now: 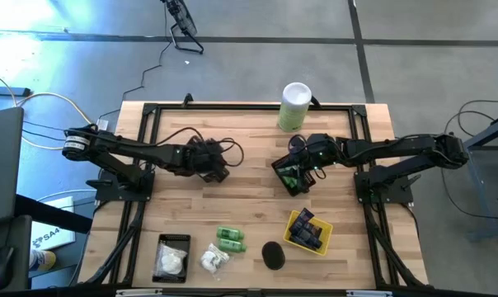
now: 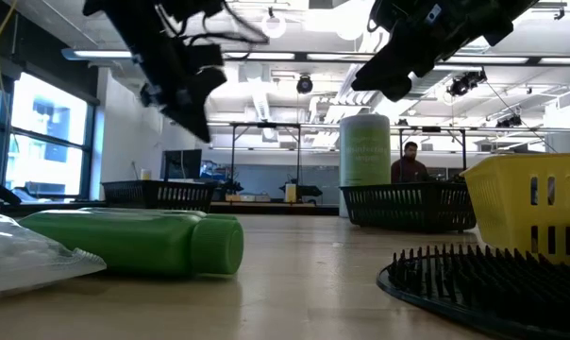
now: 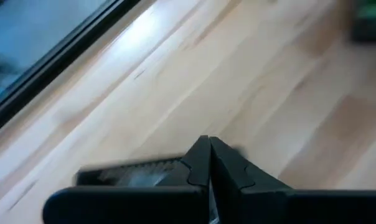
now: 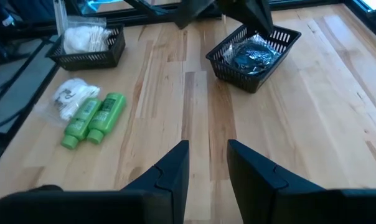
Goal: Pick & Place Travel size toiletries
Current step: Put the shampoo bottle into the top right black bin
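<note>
Two bright green bottles (image 4: 94, 117) lie side by side on the wood, with a white crinkly packet (image 4: 68, 98) beside them; they also show near the table's near edge as the bottles (image 1: 230, 239) and the packet (image 1: 213, 261). A flat black disc (image 1: 272, 254) lies near the yellow basket (image 1: 308, 231), which holds navy tubes. My left gripper (image 3: 206, 146) is shut and hovers above a black basket of black discs (image 4: 253, 53). My right gripper (image 4: 208, 165) is open and holds nothing. It hangs over a black basket with green items (image 1: 292, 177).
The tall white-and-green canister (image 1: 295, 106) stands at the far edge. A black basket with white packets (image 1: 172, 257) sits at the near left. Bare wood lies between the two middle baskets. A person (image 2: 410, 161) sits in the room beyond the table.
</note>
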`<state>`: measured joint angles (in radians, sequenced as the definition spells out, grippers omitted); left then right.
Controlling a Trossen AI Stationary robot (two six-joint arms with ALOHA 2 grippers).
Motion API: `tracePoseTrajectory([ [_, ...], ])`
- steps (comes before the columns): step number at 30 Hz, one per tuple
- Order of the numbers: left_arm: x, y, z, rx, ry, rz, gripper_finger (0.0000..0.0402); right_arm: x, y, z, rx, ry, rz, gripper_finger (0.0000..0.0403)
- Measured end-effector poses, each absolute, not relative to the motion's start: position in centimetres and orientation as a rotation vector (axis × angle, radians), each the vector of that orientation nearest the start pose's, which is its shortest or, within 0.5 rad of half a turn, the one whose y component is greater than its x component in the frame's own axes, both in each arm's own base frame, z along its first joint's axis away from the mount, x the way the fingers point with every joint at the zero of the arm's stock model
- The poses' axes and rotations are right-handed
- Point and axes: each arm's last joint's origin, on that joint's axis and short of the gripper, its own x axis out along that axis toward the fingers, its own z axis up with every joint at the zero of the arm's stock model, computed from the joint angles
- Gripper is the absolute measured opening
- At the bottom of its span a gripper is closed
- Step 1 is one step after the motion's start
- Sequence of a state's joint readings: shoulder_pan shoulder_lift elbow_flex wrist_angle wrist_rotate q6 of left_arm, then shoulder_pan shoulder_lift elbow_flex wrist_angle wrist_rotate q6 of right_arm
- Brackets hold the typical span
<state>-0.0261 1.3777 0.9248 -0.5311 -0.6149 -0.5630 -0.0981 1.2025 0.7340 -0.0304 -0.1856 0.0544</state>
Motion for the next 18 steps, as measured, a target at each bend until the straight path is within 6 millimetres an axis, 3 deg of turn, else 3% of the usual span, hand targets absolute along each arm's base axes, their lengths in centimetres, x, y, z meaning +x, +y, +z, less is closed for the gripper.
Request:
tracePoseTrajectory([
  [10,28.9,-0.7,25.0,-0.132,0.584,0.476,0.0000,25.5,-2.0,24.7,0.154,0.493,0.065,0.0100],
  [18,28.8,-3.9,25.4,-0.065,0.536,0.423,0.0000,25.6,-2.0,25.0,0.150,0.460,0.067,0.0100],
])
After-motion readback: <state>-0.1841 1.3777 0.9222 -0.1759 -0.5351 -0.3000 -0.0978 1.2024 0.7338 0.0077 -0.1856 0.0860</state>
